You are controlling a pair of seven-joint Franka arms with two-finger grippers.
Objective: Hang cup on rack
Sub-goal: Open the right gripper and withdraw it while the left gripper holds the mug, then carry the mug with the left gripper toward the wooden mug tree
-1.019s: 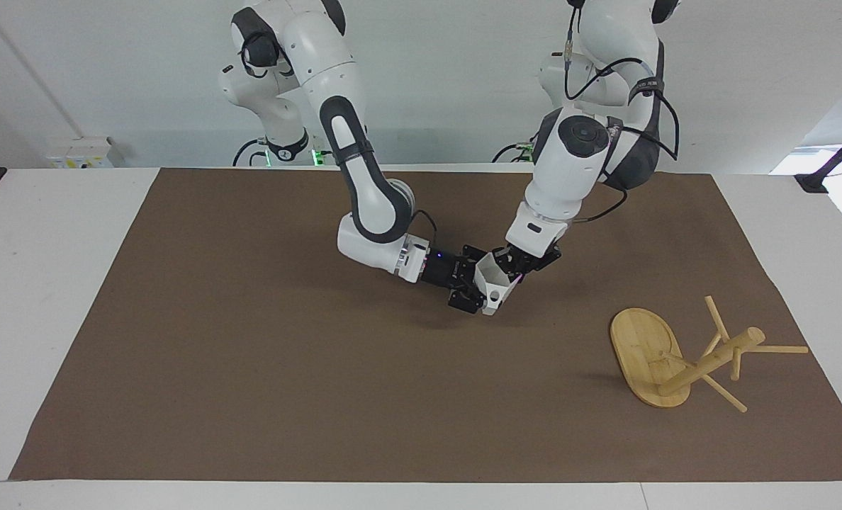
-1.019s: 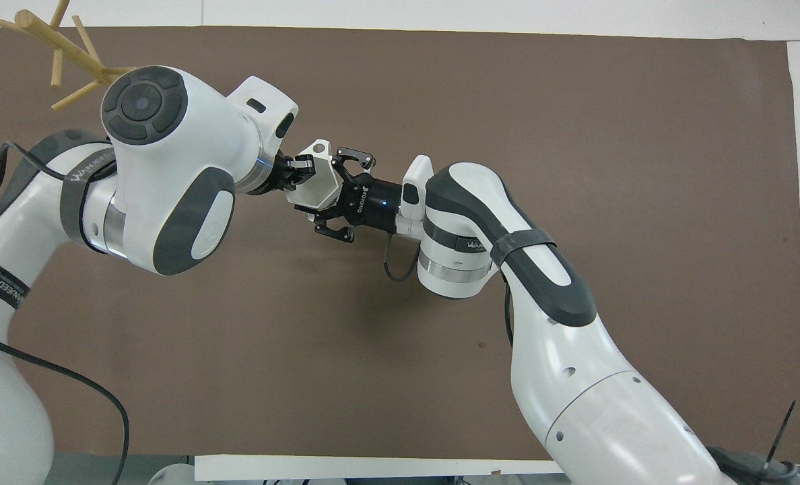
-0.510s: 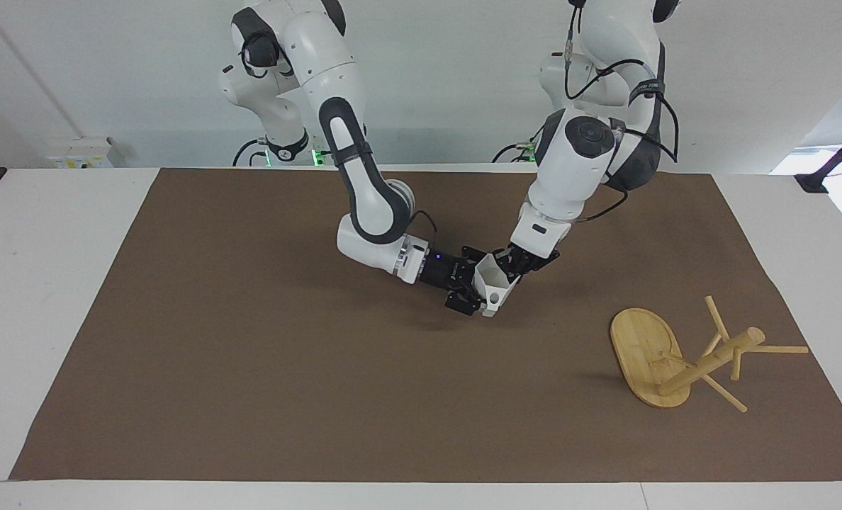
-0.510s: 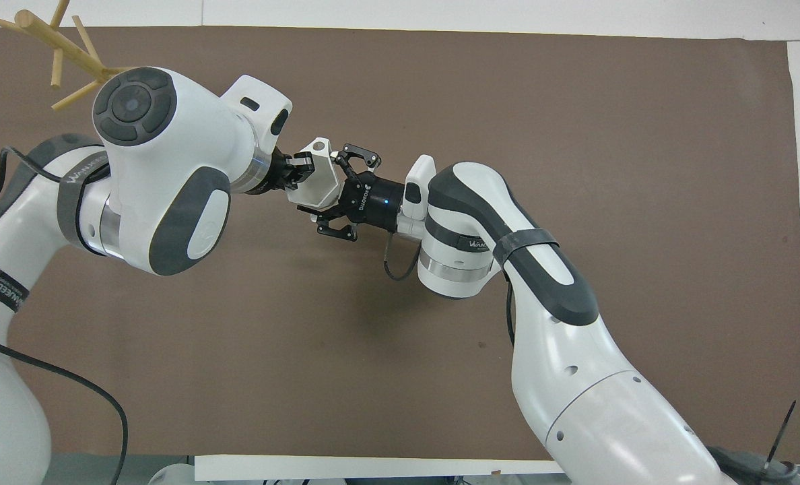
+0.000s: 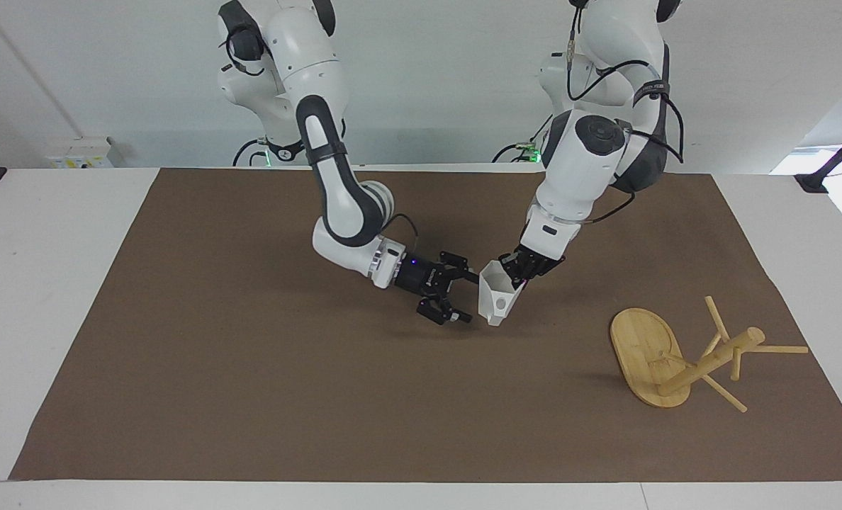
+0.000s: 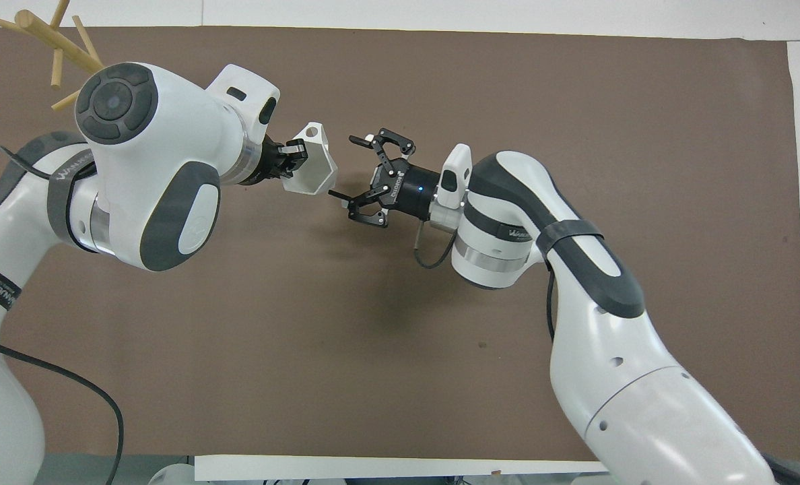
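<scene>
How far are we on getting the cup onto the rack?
Done: the handover. The right tool is open and clear of the cup, over the middle of the mat. In hand: the left tool is shut on the cup's handle side and holds it in the air. Left: carrying it to the rack at the left arm's end of the table and hooking it on a peg; no cup hangs there.

We see a plain white cup and a pale, straw-coloured bamboo rack with faint grain on a uniform brown mat, itself laid on a white table. We note black grippers on white arms with dark grey joint covers.
</scene>
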